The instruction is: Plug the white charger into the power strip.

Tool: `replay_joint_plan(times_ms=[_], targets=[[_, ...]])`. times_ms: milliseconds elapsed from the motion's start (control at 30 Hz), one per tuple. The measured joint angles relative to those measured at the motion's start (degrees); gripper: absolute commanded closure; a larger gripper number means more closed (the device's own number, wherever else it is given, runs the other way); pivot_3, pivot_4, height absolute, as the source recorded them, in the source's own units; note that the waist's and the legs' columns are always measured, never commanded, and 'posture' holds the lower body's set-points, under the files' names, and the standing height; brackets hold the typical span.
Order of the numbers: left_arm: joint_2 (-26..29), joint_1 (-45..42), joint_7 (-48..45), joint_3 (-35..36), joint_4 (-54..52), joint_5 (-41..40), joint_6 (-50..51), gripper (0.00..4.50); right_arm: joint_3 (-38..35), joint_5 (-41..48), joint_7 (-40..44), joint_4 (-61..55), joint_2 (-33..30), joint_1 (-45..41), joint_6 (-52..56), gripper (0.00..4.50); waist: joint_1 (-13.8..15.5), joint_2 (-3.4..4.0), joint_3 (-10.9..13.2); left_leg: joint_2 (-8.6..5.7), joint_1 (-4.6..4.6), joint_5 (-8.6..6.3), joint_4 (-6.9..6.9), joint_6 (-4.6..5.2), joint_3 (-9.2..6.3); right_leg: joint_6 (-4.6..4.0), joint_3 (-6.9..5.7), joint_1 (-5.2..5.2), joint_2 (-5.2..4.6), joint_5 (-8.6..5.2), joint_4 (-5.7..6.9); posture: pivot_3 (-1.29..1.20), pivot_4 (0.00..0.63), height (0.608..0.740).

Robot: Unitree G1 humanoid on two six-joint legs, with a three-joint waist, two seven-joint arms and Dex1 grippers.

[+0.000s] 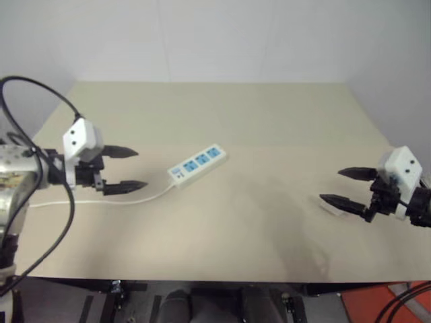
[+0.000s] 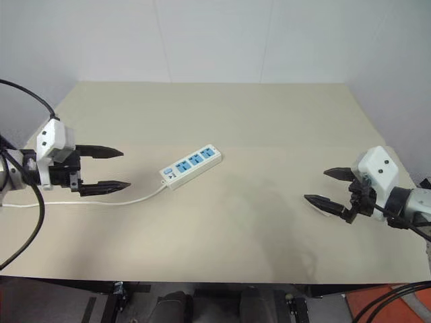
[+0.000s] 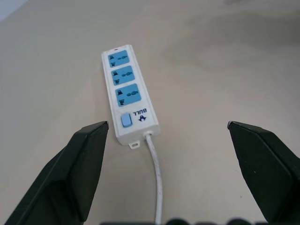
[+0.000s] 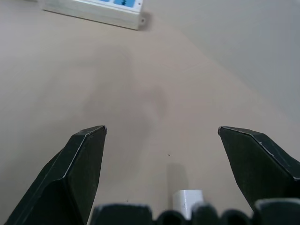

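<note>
Right gripper (image 2: 331,186) hovers with jaws wide and empty; the white charger (image 4: 187,200) lies on the counter (image 1: 269,128) just under and between them, close to the wrist, likely lined up for a pick. Left gripper (image 1: 123,169), jaws likewise spread and holding nothing, faces the switch end of the power strip (image 3: 127,95), which sits ahead of its jaws, sockets up, cord (image 3: 157,176) trailing back between them. Charger and strip lie well apart, so nothing is plugged yet.

The power strip (image 1: 196,163), white with three blue sockets, lies flat and diagonal; the white charger (image 4: 187,200) sits well right of it.
</note>
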Motion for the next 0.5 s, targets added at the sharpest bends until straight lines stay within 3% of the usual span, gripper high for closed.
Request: replay_joint_plan(times_ms=[333,500], targets=[[-2.47,-0.52,3.13,-1.59,3.17,1.98,0.13,0.05,-0.69,2.75,1.76,0.02,-0.99,0.47,0.85,0.00,-0.01,-0.09,0.05,0.00,0.40,-0.01,-0.01,0.00,0.00,0.01,-0.01,0.45,-0.02,-0.03,-0.10,0.00,0.150,0.740],[-11.00,-5.07,9.35,-5.57,11.29,6.88,-3.42,0.05,-0.82,4.29,-0.72,-0.12,0.11,-2.03,2.11,0.00,0.35,-0.11,0.06,-0.02,0.53,0.00,-0.01,0.00,-0.01,0.03,-0.02,0.62,-0.02,-0.03,-0.11,0.00,0.150,0.740]])
